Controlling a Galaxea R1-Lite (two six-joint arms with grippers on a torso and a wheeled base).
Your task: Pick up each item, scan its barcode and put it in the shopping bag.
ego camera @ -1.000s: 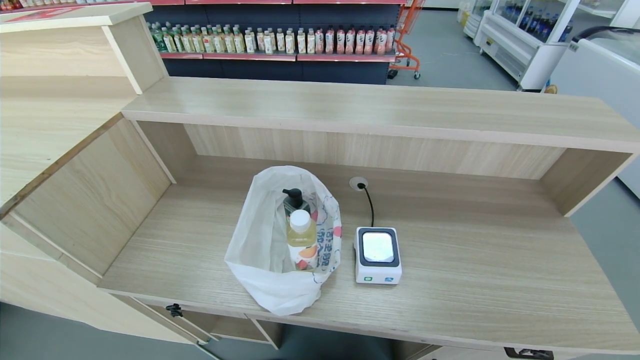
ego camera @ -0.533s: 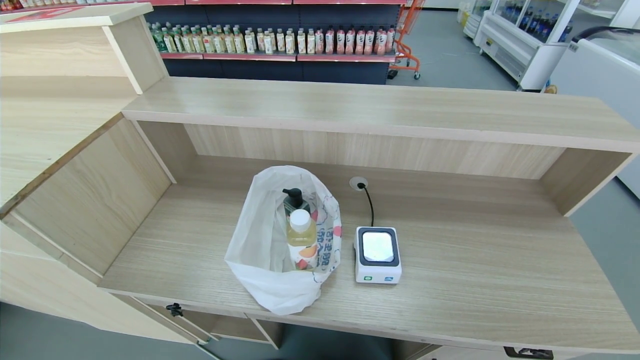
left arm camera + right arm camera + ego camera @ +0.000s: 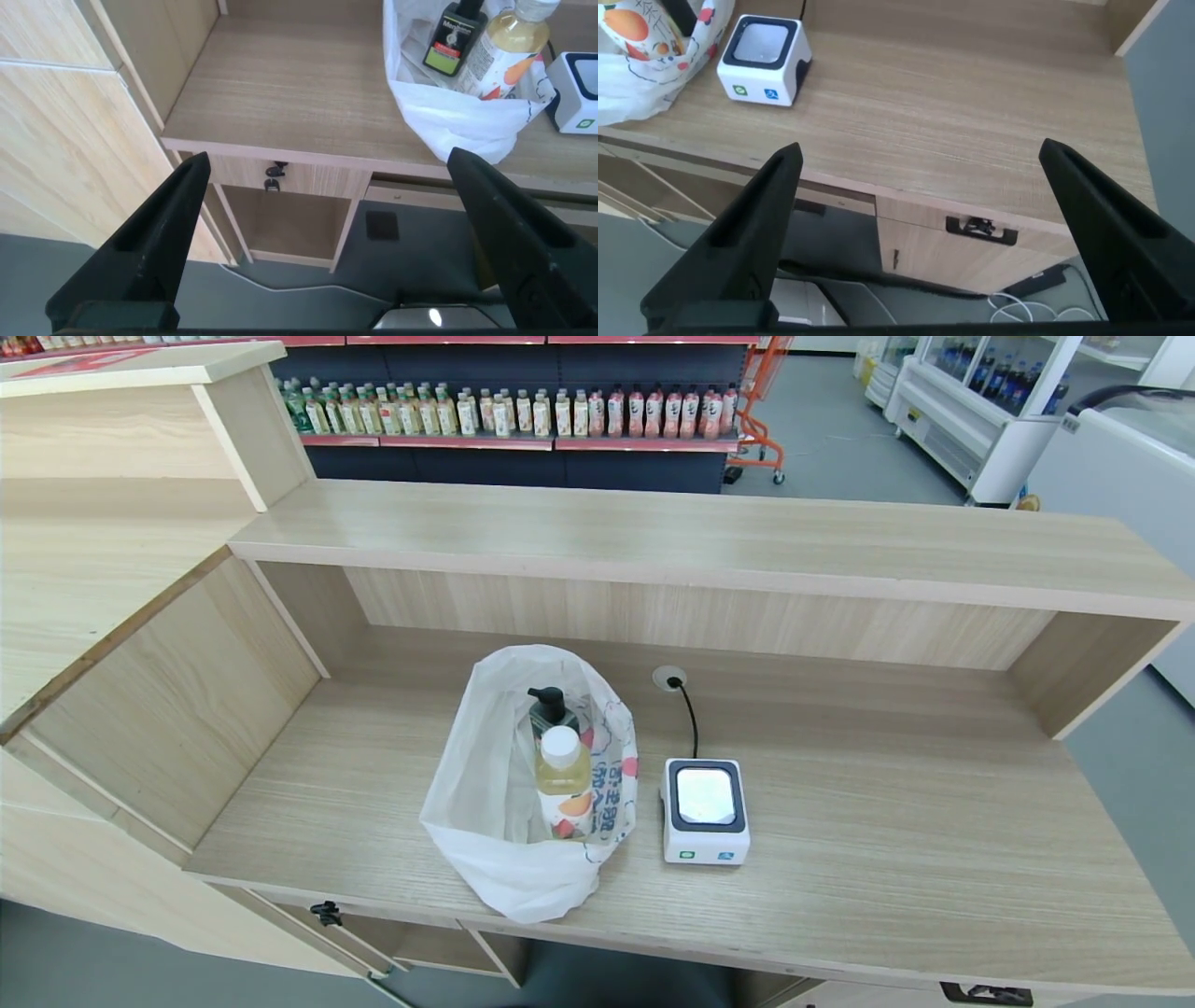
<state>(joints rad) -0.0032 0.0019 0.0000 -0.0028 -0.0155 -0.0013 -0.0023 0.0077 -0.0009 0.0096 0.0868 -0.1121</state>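
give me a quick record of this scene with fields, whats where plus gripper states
shopping bag: white plastic, open, standing on the counter, on the scanner's left
in bag: dark pump bottle at the back, yellow drink bottle with white cap in front, both upright
scanner: white box, window facing up, cable running to a hole in the counter
left gripper: open, empty, short of the counter's near edge
right gripper: open, empty, short of the near edge

A white shopping bag point(image 3: 476, 807) with red-and-blue print, a yellow, white-capped bottle point(image 3: 563, 773) and a white, black-framed scanner point(image 3: 706, 812) are being shown on a pale woodgrain counter point(image 3: 887, 845).
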